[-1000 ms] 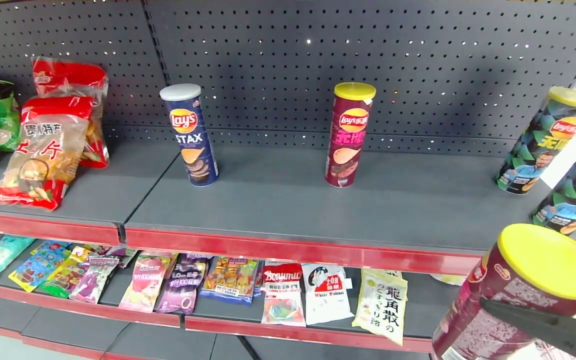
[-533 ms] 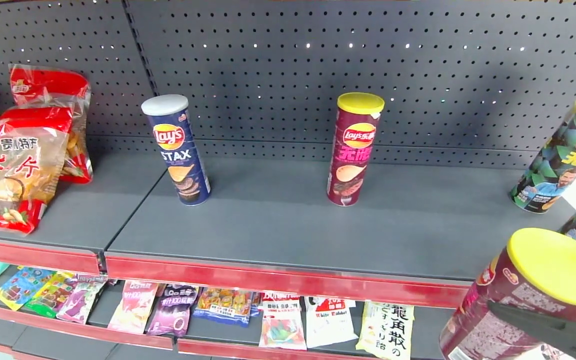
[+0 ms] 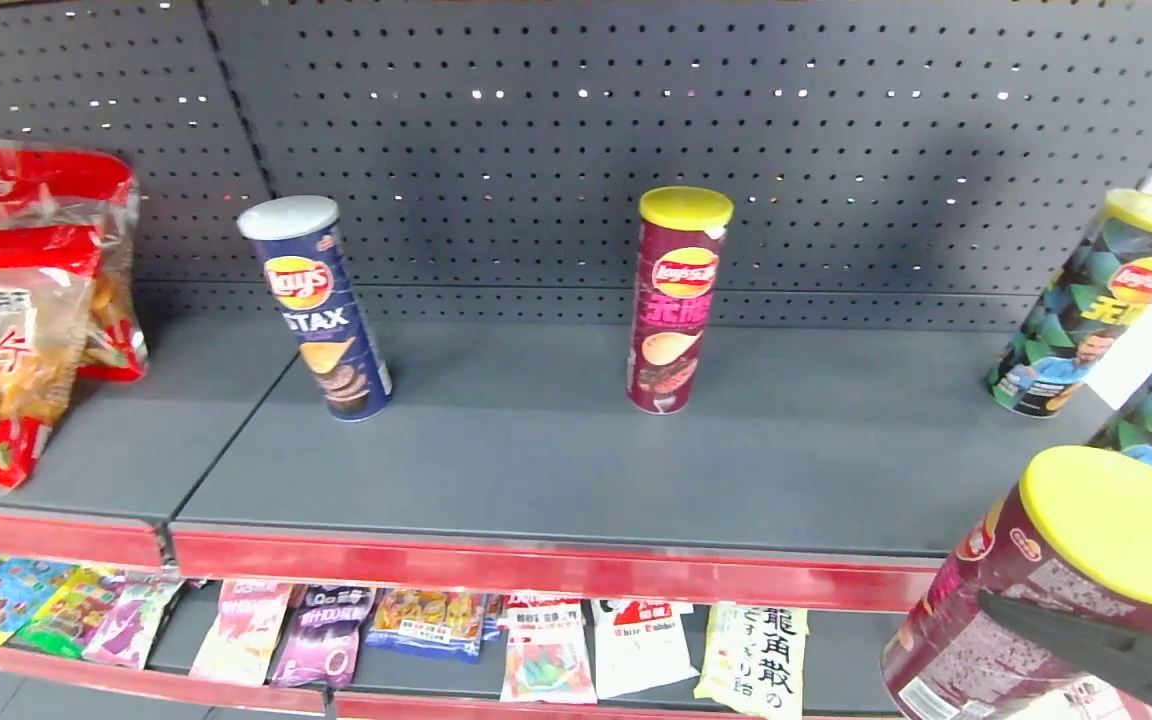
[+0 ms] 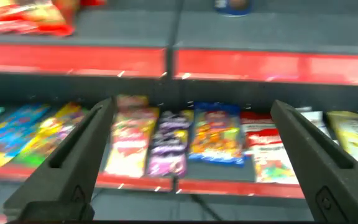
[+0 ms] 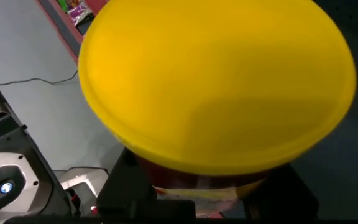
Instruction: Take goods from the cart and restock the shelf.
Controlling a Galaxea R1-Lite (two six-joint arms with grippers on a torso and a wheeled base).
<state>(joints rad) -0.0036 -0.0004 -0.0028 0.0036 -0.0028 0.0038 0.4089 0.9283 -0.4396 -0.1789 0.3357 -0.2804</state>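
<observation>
- Right gripper (image 3: 1046, 630): jaws clamped on the held can (image 3: 1056, 560), a maroon tube with a yellow lid; one black finger crosses its side below the lid.
- Held can: tilted, in front of the shelf's (image 3: 556, 470) right end, low against the red lip (image 3: 536, 565).
- Right wrist view: the yellow lid (image 5: 216, 81) sits above the dark fingers (image 5: 135, 199).
- Left gripper (image 4: 185, 155): jaws wide apart, holding nothing, facing the packets (image 4: 166, 140) on the lower tier.
- Shelf: blue can (image 3: 316, 310), maroon can (image 3: 674, 300) and green cans (image 3: 1086, 305) stand upright towards the back, well apart.
- Bags (image 3: 6, 330) lean at the left.
- Bare board lies between the cans and along the front.
</observation>
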